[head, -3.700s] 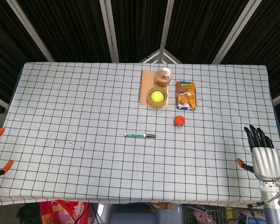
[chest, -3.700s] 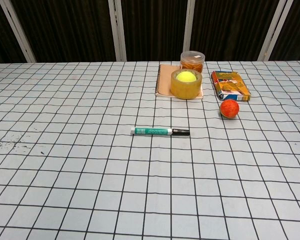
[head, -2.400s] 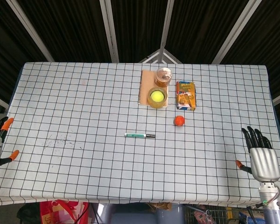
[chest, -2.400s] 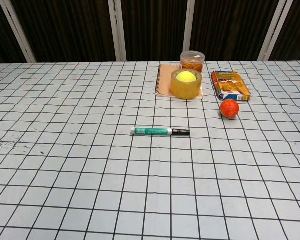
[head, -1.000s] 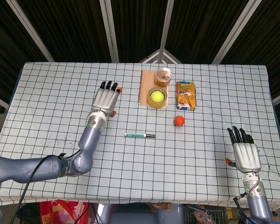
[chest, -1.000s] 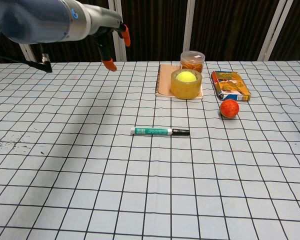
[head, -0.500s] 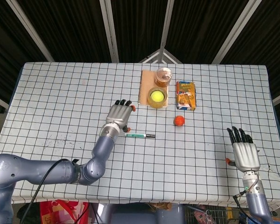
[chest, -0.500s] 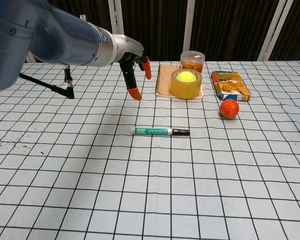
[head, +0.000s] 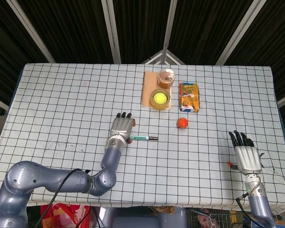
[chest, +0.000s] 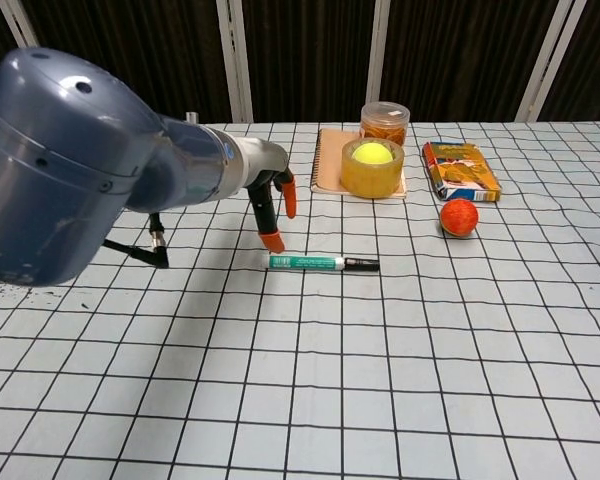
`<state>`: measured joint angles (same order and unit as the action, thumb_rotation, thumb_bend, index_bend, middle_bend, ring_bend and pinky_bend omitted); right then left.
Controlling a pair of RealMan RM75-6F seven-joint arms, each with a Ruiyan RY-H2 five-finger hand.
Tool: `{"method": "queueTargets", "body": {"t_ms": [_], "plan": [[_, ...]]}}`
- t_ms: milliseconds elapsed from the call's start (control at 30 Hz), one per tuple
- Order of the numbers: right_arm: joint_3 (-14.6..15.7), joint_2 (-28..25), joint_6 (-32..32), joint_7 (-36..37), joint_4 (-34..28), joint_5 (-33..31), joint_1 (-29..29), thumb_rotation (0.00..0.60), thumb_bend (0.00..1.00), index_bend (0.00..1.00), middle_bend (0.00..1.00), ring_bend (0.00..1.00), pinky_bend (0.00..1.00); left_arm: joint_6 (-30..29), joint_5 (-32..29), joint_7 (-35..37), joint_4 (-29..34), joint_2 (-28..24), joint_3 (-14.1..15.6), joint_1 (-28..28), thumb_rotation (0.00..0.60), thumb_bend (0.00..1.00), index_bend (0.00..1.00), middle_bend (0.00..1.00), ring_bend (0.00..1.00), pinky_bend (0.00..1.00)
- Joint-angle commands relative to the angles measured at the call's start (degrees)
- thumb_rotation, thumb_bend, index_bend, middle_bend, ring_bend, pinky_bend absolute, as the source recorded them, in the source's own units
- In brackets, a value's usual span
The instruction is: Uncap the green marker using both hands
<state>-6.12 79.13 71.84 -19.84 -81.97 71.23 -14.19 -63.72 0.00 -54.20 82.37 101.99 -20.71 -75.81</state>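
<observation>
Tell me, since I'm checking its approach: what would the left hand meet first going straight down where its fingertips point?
Probably the green marker: the left hand hangs open just above its left end, though depth is unclear.

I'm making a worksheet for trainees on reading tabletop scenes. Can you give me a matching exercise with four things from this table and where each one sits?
Things:
1. green marker
2. yellow ball
3. orange ball
4. left hand

Places:
A. inside the tape roll
B. lying flat on the cloth, mid-table
C. just above the marker's green end
D. in front of the colourful box

Pairs: 1-B, 2-A, 3-D, 4-C
</observation>
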Motion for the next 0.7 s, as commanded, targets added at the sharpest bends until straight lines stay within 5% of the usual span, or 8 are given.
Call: {"method": "queueTargets", "body": {"t_ms": [33,700], "plan": [[0.1,0.5,-0.3,0.9,1.1,0.0,0.1,0.600,0.17,0.08,0.07,0.05,0.18,-0.8,0.3,-0.7,-1.2,1.4,-0.5,-0.7,0.600,0.39,0.35,0.08,0.00,0.00],[0.7,1.2,-0.1,5.7,4.8,1.3,1.0,0.600,0.17,0.08,0.07,0.05,0.18,-1.6,3.8,-1.7,-9.9,9.9,-2.4,-1.2,0.600,0.39,0.46,0.09,0.00,0.00]]}}
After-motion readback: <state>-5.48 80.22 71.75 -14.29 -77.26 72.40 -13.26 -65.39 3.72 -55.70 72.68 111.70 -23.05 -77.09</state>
